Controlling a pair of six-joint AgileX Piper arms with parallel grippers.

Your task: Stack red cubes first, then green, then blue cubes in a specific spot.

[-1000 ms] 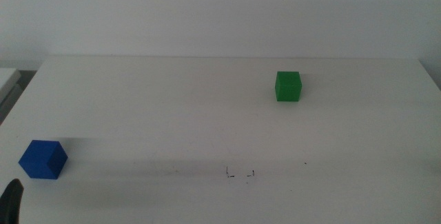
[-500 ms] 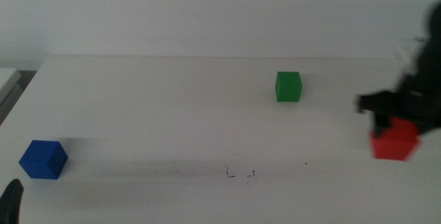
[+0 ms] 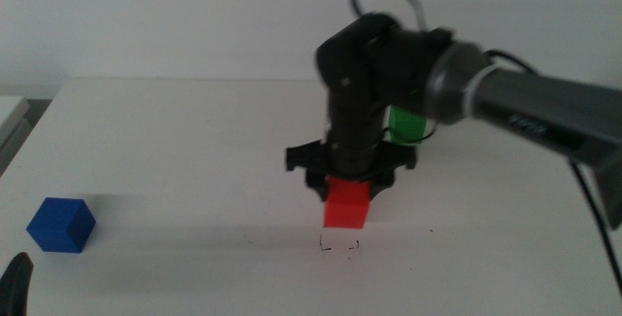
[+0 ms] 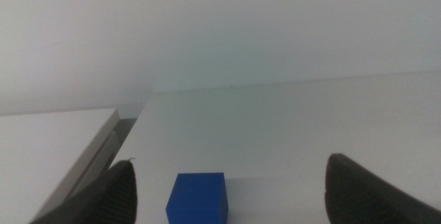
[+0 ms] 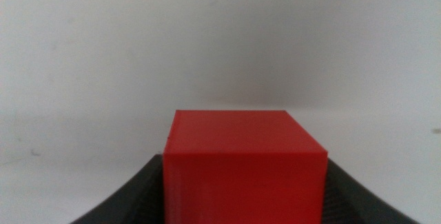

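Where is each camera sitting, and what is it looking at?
Middle view: above the table's near side, looking forward and down; shows the right arm, right gripper holding the red cube over the pen marks, and the left gripper waiting raised.
Left wrist view: on the left arm, looking between its open jaws at the blue cube.
Right wrist view: on the right arm, looking at the red cube in its jaws.
Shared: both cubes also appear in the middle view.

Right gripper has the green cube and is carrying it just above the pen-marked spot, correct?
Not quite: the right gripper is shut on the red cube, not the green cube, which sits behind the arm. The middle view shows it, just above the marked spot.
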